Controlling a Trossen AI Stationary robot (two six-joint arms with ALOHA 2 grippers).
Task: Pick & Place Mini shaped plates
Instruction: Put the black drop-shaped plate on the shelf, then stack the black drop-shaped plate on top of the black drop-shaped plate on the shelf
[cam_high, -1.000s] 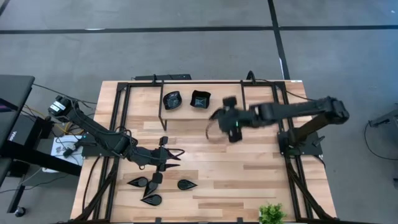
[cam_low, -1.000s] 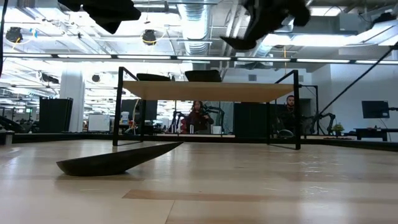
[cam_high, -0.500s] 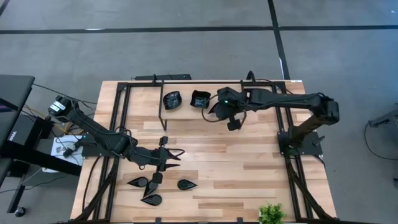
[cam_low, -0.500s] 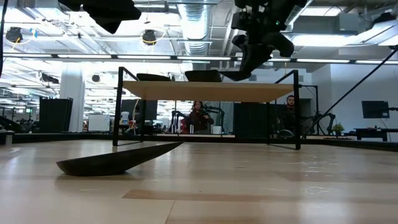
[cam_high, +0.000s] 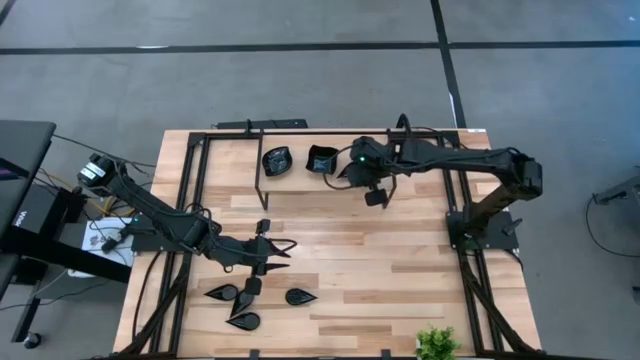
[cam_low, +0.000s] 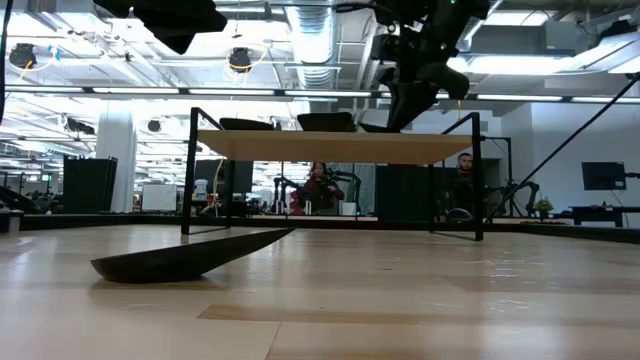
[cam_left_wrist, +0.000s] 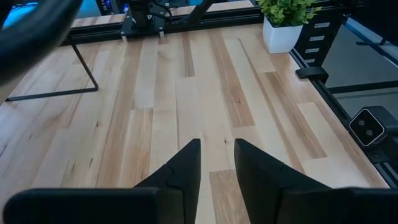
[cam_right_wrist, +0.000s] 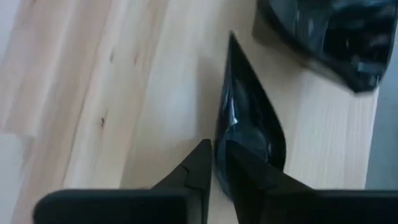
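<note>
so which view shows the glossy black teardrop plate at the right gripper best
The right wrist view: the glossy black teardrop plate is in the middle of the frame, its rim between the right gripper fingers above the raised wooden shelf. The high view shows only a dark sliver; the low view hides it behind the arm; the left wrist view misses it.

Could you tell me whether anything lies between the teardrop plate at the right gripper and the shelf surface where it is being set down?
Nothing visible does. The right gripper has the teardrop plate between its fingers over bare shelf wood, with the square dish stack lying beside it, apart.
</note>
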